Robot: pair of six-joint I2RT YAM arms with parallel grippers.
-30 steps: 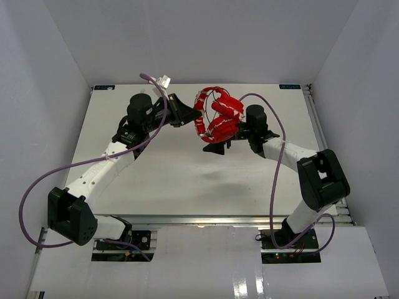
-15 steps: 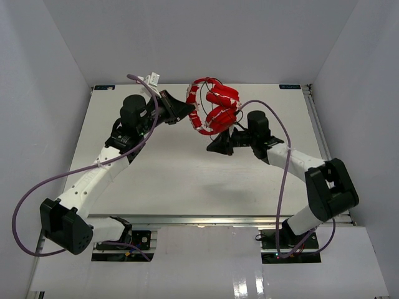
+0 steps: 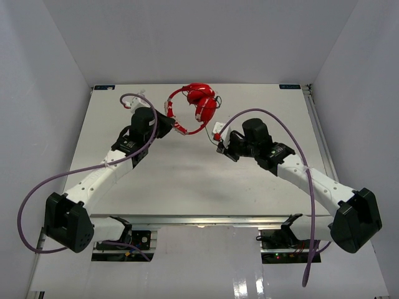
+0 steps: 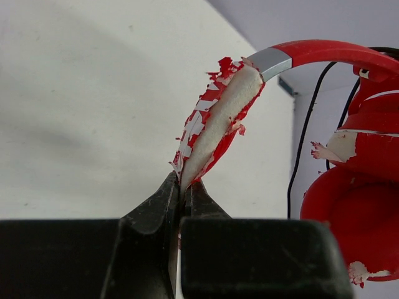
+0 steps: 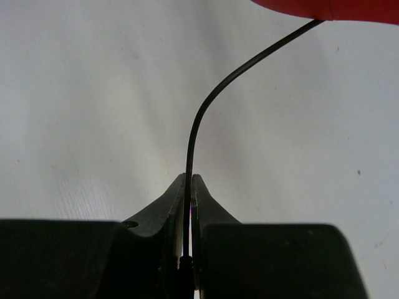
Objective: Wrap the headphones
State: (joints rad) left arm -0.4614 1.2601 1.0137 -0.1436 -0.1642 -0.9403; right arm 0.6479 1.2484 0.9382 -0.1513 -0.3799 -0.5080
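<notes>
The red headphones (image 3: pixel 198 103) hang in the air above the far middle of the table, earcups together at the top. My left gripper (image 3: pixel 175 126) is shut on the headband's torn white-and-red padding (image 4: pixel 215 121), pinched at its lower end between my left gripper's (image 4: pixel 182 187) tips. The earcups (image 4: pixel 352 205) sit to the right in that view. My right gripper (image 3: pixel 221 141) stands below and right of the earcups. In the right wrist view my right gripper (image 5: pixel 189 182) is shut on the thin black cord (image 5: pixel 202 115), which curves up to a red earcup (image 5: pixel 330 6).
The white table (image 3: pixel 187 180) is boxed in by white walls (image 3: pixel 56 68) at the left, back and right. Purple robot cables (image 3: pixel 37 193) (image 3: pixel 274 121) loop off both arms, one arching over the right wrist. A metal rail (image 3: pixel 206 219) runs along the near edge.
The left arm has carried the headphones down and to the left, and they have turned. The right gripper, open under them a second ago, has shut on the cord and drawn back.
</notes>
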